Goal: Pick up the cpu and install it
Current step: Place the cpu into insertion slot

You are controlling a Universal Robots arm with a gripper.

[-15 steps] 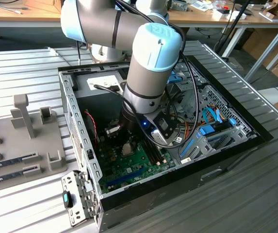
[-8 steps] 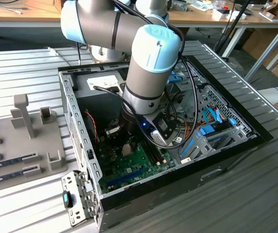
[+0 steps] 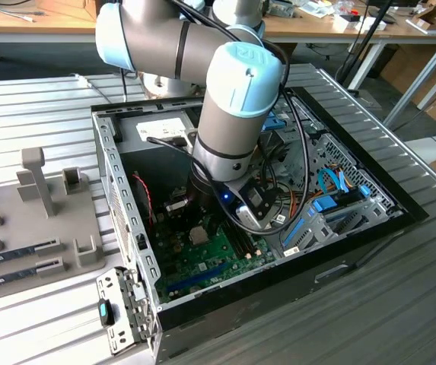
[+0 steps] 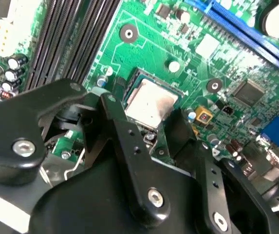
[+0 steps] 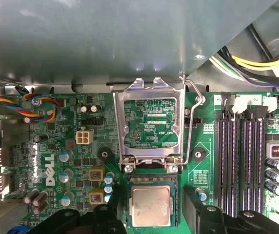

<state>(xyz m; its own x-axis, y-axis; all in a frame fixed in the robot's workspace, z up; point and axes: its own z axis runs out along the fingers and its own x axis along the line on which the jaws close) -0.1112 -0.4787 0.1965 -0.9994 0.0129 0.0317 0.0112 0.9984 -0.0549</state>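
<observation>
**CPU seated in the open socket, gripper spread over it**

- The arm (image 3: 225,91) reaches down into the open computer case (image 3: 126,220), which lies on its side on the ribbed metal table (image 3: 400,304), so the green motherboard (image 3: 218,258) faces up and can be worked from above.
- The cpu (image 5: 151,206), silver-grey top up, lies flat inside the socket (image 5: 151,181); in both wrist views it looks level and square to the socket walls, which I take to mean it has already been set in place.
- The gripper (image 5: 151,214) hangs directly over the chip. Its two black fingers (image 5: 197,214) stand apart, one on each side of the cpu, with board visible between finger and chip edge. So the jaws are spread wider than the chip and grip nothing. In the second wrist view the same shows: the fingers (image 4: 129,136) straddle the cpu (image 4: 151,103) without pinching it.
- The socket's metal retention frame (image 5: 151,122) is swung up and back, standing clear of the chip, with its wire lever (image 5: 192,122) beside it. That is why the socket is open to the gripper; the chip is not yet clamped down.
- Memory slots (image 5: 241,161) run alongside, well clear of the fingers.
- On the grey tray (image 3: 42,228) at the exterior view's left, holders stand with long sticks in their slots.
</observation>
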